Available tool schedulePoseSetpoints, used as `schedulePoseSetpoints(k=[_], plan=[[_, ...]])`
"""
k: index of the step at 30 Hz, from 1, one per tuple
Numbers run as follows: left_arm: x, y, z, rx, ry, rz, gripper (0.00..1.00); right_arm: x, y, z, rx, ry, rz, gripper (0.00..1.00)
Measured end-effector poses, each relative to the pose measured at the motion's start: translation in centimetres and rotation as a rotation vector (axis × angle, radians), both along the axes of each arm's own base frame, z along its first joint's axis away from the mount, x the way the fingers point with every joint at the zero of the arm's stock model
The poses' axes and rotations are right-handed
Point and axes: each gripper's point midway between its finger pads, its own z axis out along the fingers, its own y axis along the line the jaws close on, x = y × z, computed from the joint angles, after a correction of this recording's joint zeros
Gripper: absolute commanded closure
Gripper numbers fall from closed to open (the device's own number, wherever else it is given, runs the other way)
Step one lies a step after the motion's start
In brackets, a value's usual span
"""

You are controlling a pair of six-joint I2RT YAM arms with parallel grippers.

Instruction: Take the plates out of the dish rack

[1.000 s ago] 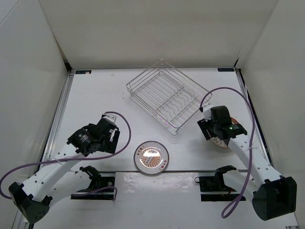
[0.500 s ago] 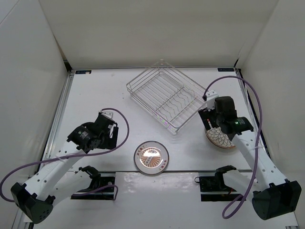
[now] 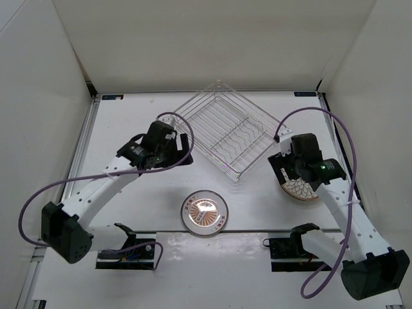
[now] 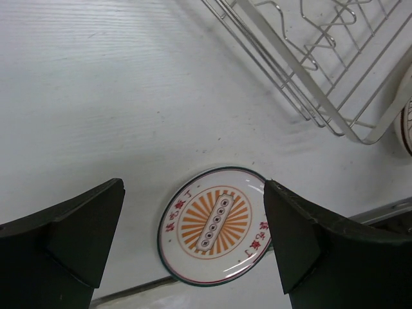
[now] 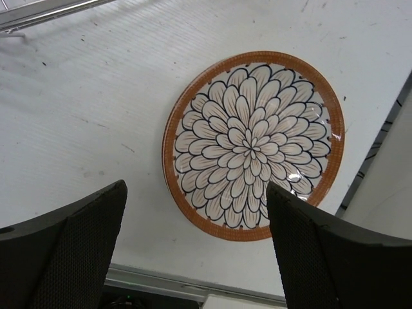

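Top camera looked down from behind. Wrist cameras looked closely down past their fingers (image 4: 64,238), sharing orange plate (image 4: 215,225) (left), petal plate (image 5: 253,145) (right) with it.

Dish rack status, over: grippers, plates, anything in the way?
Left gripper open, right gripper open, both empty. Silver wire dish rack shows no plates; orange-rayed round plate and brown-rimmed petal-patterned round plate lie flat outside it. Nothing blocking.

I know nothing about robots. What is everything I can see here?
Silver wire dish rack: one, silver, far middle of table, no plates seen inside.
Round plate with orange radial lines: one, white and orange, flat near the front edge.
Round plate with petal pattern and orange-brown rim: one, flat at table's right.
White table: one, under everything.
Purple cables: two, one per arm.
Left pincer: one, black, open, left of rack.
Right pincer: one, black, open, above petal plate.
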Motion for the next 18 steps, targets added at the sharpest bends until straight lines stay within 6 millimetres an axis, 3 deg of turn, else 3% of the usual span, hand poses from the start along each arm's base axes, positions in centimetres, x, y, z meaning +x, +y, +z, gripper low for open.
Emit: schedulePoseSetpoints(k=[11, 18], plan=[[5.1, -5.8, -3.6, -0.04, 0.123, -0.002, 0.03, -2.7, -2.2, 2.2, -0.029, -0.075, -0.06, 0.1], [8.7, -7.5, -3.4, -0.041, 0.102, 0.096, 0.0, -4.2, -3.2, 2.7, -0.04, -0.094, -0.088, 0.1]])
